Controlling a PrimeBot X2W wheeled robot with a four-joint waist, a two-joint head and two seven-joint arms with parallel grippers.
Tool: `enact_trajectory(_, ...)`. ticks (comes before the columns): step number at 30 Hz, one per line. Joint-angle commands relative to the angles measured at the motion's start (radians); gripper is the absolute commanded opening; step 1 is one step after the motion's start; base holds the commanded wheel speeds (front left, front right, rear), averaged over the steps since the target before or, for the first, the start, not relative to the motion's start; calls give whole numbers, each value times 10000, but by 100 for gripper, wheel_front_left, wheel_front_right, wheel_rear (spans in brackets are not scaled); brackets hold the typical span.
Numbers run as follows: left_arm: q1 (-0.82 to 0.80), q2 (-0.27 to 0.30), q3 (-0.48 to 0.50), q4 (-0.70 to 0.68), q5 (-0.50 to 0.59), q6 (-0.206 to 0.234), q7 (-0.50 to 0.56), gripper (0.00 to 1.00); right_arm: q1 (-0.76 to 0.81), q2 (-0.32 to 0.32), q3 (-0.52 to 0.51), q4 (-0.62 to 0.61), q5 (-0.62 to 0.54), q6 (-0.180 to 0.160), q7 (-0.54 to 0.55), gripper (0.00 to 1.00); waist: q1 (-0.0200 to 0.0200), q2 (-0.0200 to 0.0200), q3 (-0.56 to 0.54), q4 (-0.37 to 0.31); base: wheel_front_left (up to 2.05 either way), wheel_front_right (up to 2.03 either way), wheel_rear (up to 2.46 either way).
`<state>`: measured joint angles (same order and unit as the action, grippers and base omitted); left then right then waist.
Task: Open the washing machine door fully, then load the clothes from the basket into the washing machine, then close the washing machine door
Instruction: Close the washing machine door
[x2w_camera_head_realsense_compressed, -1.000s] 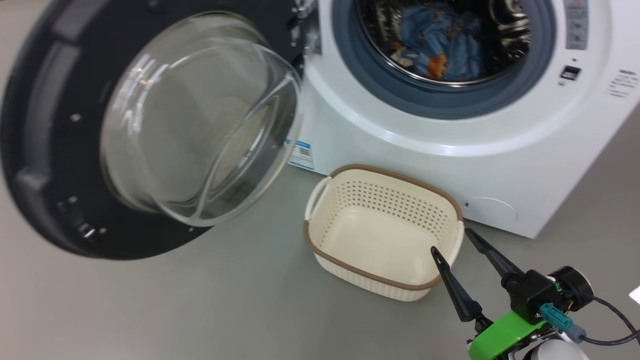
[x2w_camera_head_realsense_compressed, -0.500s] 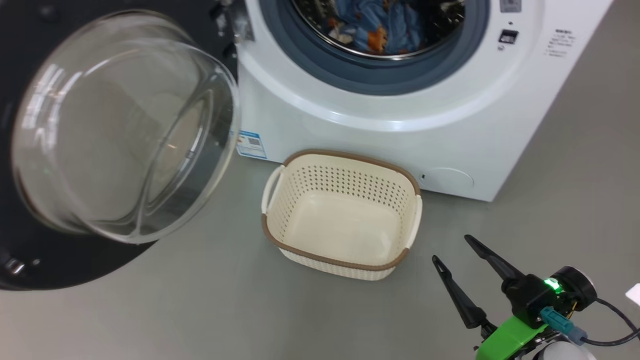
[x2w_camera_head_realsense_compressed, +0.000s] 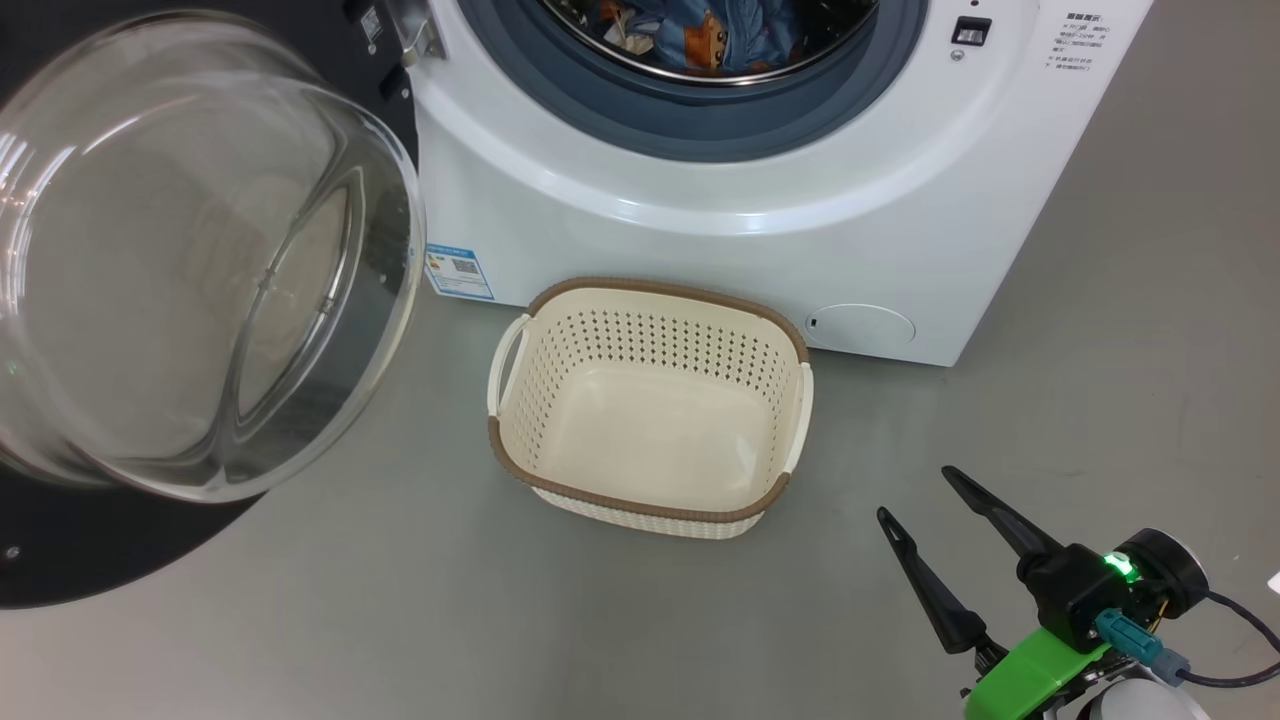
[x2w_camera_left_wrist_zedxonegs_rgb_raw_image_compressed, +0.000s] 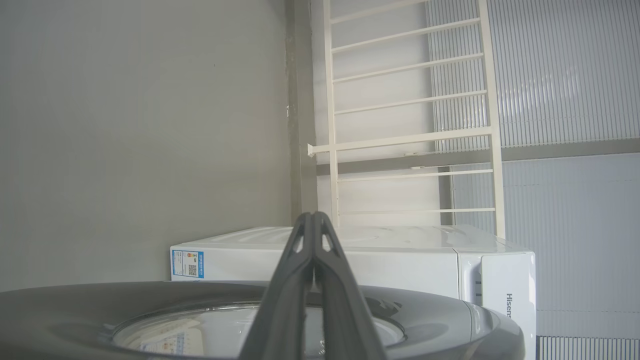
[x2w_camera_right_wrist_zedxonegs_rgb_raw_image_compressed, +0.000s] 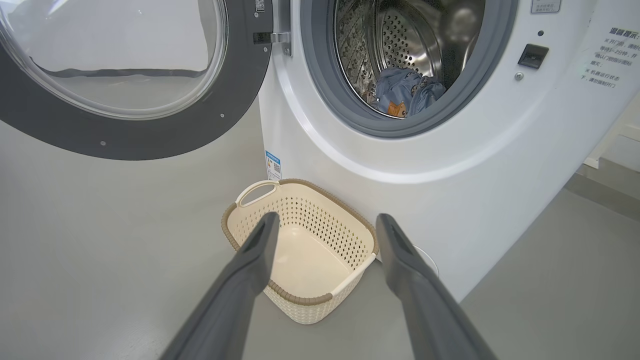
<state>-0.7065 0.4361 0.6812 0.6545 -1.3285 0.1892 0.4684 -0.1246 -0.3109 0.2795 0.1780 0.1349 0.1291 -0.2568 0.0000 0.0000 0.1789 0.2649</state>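
Observation:
The white washing machine (x2w_camera_head_realsense_compressed: 700, 230) (x2w_camera_right_wrist_zedxonegs_rgb_raw_image_compressed: 400, 165) (x2w_camera_left_wrist_zedxonegs_rgb_raw_image_compressed: 400, 260) stands with its door (x2w_camera_head_realsense_compressed: 190, 260) (x2w_camera_right_wrist_zedxonegs_rgb_raw_image_compressed: 125, 80) (x2w_camera_left_wrist_zedxonegs_rgb_raw_image_compressed: 425, 320) swung wide open to the left, the glass bowl bulging outward. Light blue clothes (x2w_camera_head_realsense_compressed: 715, 25) (x2w_camera_right_wrist_zedxonegs_rgb_raw_image_compressed: 407, 90) with orange-brown prints lie inside the steel drum. The cream basket (x2w_camera_head_realsense_compressed: 650, 405) (x2w_camera_right_wrist_zedxonegs_rgb_raw_image_compressed: 305, 250) sits on the floor before the machine with nothing in it. My right gripper (x2w_camera_head_realsense_compressed: 915, 495) (x2w_camera_right_wrist_zedxonegs_rgb_raw_image_compressed: 325, 222) hovers open at the lower right, to the right of the basket. My left gripper (x2w_camera_left_wrist_zedxonegs_rgb_raw_image_compressed: 314, 217) is shut on nothing, above the door's black rim.
Grey floor (x2w_camera_head_realsense_compressed: 1100, 400) spreads right of the machine and in front of the basket. A blue label sticker (x2w_camera_head_realsense_compressed: 458, 270) marks the machine's left side. A round service flap (x2w_camera_head_realsense_compressed: 862, 325) sits low on the front. A white railing (x2w_camera_left_wrist_zedxonegs_rgb_raw_image_compressed: 410, 135) rises behind the machine.
The head camera has turned, so the whole picture has slid left and the drum has gone partly out of frame at the top. My right gripper has drawn back from the basket's rim, staying open.

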Motion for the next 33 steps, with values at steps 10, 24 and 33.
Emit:
enact_trajectory(10, 677, 474, -574, -891, -370, -3, 2135, 0, 17, -146, 143, -228, 74, 16, -49, 100, 0, 0, -53, 241, 0, 0, 0)
enact_trajectory(24, 1568, -352, -1309, -3106, -848, 63, 3938, 0, 0, 108, 25, -211, 67, 16, -49, 100, 0, 0, -94, 674, 0, 0, 0)
enact_trajectory(33, 1856, -1069, -1560, -4697, -1187, 399, 4366, 0, 60, 436, -268, -205, 127, 16, -49, 100, 0, 0, -125, 882, 0, 0, 0)
